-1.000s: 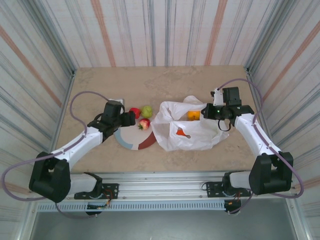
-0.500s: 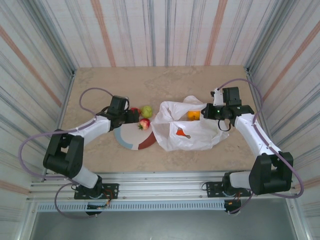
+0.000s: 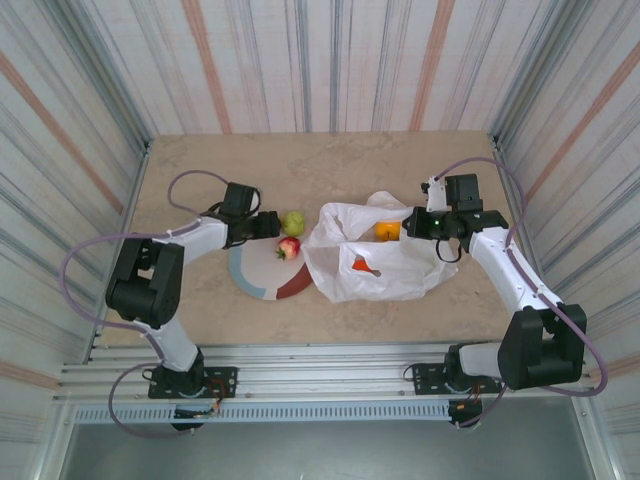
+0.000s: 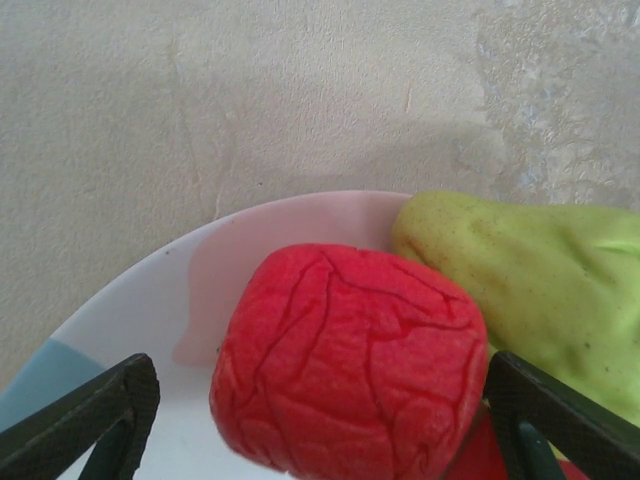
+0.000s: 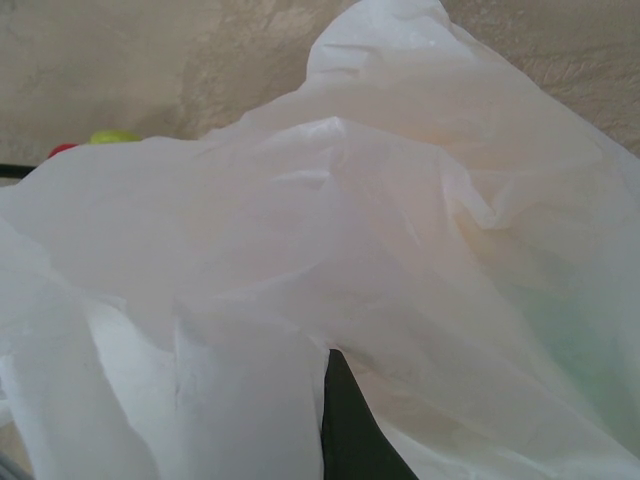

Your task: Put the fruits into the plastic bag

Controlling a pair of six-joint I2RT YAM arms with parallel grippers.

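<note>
The left claw (image 3: 264,226) is held low over the far rim of the plate (image 3: 262,282), left of the middle of the desk (image 3: 330,165). Its fingers (image 4: 85,425) are spread to either side of a wrinkled red fruit (image 4: 345,360). A gap is seen between that fruit and the finger on the left of the wrist view. Whether the other finger touches it cannot be made out. From above, the red fruit is covered by the claw.

A green fruit (image 3: 292,221) lies just beside it on the bag's side, cut off by the frame edge in the wrist view. A strawberry-like fruit (image 3: 289,248) rests on the plate, closer to the desk's near edge.

The plastic bag (image 3: 385,275) is spread crumpled right of the desk's middle, its left edge meeting the plate's rim. An orange fruit (image 3: 387,231) is seen in its open mouth on the far side. An orange-red patch (image 3: 362,266) is glimpsed through a handle hole, and what it belongs to cannot be told.

The right claw (image 3: 418,222) is set at the bag's far right rim. In its wrist view white folds are draped over it and one dark finger (image 5: 350,425) is seen. The claw is pressed together.
</note>
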